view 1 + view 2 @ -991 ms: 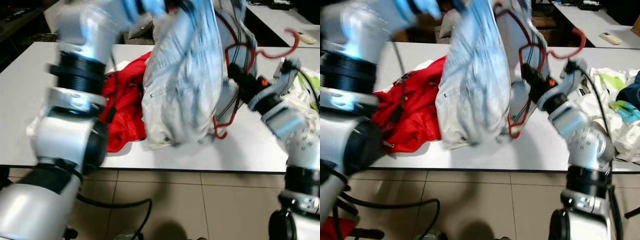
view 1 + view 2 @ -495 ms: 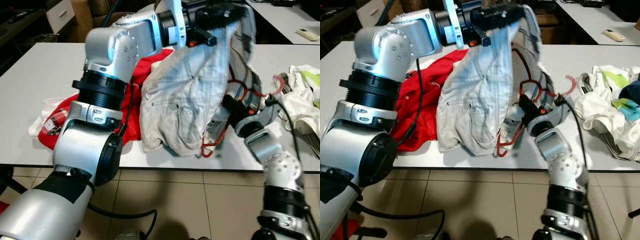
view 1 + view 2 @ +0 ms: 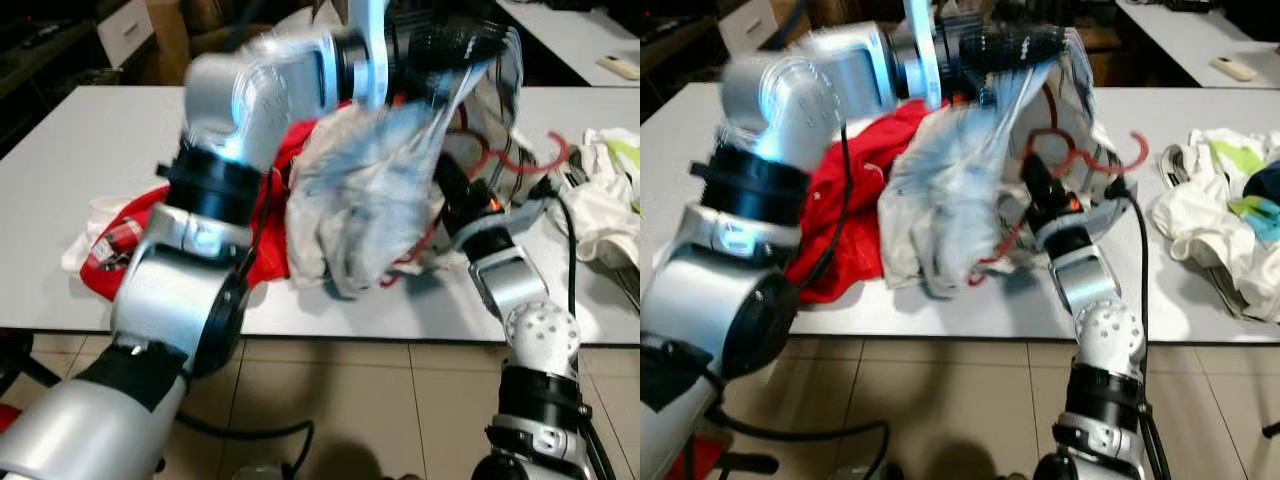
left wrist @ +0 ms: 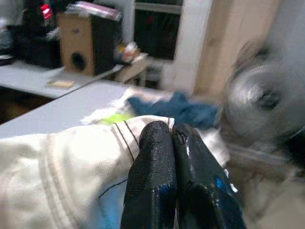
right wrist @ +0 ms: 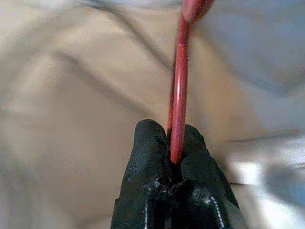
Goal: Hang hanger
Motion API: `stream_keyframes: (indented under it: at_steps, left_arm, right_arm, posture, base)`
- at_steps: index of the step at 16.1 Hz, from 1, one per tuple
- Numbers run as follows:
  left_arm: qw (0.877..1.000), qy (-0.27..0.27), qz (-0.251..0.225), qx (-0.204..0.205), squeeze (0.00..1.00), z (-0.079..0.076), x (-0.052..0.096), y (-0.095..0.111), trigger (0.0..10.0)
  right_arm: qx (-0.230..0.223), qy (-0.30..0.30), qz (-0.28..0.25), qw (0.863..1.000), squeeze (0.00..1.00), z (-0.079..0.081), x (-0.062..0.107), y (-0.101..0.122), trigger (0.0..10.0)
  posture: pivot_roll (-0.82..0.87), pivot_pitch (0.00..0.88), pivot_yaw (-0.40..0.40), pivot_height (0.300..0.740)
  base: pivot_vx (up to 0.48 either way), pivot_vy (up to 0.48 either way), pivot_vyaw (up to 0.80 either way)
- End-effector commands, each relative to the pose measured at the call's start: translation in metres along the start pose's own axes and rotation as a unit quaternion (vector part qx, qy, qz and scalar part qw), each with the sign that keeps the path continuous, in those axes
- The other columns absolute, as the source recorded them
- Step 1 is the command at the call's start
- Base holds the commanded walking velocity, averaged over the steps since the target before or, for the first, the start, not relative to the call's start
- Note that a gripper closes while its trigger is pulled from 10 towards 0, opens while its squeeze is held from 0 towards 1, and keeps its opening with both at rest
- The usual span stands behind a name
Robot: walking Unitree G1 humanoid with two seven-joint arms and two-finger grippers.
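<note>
Red hanger (image 5: pixel 177 90) sits partly inside the pale denim garment (image 3: pixel 370 190), above the white counter (image 3: pixel 60 170); its hook (image 3: pixel 535 160) pokes out on the right. Right hand (image 5: pixel 172 157) is clamped on the hanger's rod. Left hand (image 4: pixel 174 143) is pinched shut on the garment's edge, holding it up. Red cloth (image 3: pixel 265 215) lies behind; more clothes (image 3: pixel 1230 210) at far right.

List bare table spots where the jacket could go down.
Bare table lies left of the red garment, and a strip runs between the hanger hook and the white clothes pile at right. The middle is crowded: pale jacket, both arms, hanger.
</note>
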State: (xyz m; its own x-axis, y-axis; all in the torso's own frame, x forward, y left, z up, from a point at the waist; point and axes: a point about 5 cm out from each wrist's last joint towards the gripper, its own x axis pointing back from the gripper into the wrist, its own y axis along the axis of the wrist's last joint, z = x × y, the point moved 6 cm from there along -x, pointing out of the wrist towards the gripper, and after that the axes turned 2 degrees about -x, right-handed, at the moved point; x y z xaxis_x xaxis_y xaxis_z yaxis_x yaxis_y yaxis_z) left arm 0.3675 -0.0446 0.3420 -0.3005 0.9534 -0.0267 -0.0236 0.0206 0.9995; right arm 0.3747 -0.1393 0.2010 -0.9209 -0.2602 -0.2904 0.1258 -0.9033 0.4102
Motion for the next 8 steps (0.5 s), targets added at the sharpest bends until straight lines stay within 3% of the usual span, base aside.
stream_keyframes:
  at_steps: [1, 2, 4, 5, 8]
  left_arm:
    - [1.000, 0.012, 0.011, -0.026, 0.00, 0.003, 0.001, -0.002, 0.0]
    - [1.000, 0.016, 0.009, -0.008, 0.00, 0.005, 0.003, -0.008, 0.0]
    - [1.000, 0.014, -0.004, 0.004, 0.00, 0.003, 0.004, -0.009, 0.0]
    - [0.999, 0.003, -0.028, 0.026, 0.00, -0.003, 0.005, -0.003, 0.0]
    - [0.998, -0.016, -0.042, 0.036, 0.00, -0.012, 0.005, 0.004, 0.0]
  right_arm:
    - [-0.006, 0.049, -0.005, 0.999, 0.00, 0.023, -0.003, 0.005, 10.0]
    - [-0.022, 0.035, -0.016, 0.999, 0.00, 0.019, -0.006, 0.010, 10.0]
    - [-0.006, -0.005, -0.009, 1.000, 0.00, 0.004, -0.005, 0.009, 10.0]
    - [0.040, -0.071, 0.028, 0.996, 0.00, -0.020, -0.002, -0.010, 10.0]
    - [0.048, -0.151, 0.033, 0.987, 0.00, -0.049, 0.005, -0.024, 10.0]
  posture:
    - [0.04, 0.000, 0.060, 0.740]
    - [0.04, 0.000, 0.059, 0.740]
    - [0.03, 0.000, 0.051, 0.740]
    - [0.03, 0.000, 0.047, 0.740]
    - [0.03, 0.000, 0.047, 0.740]
  base:
    - [0.000, 0.000, 0.00]
    - [0.000, 0.000, 0.00]
    - [0.000, 0.000, 0.00]
    - [0.000, 0.000, 0.00]
    - [0.000, 0.000, 0.00]
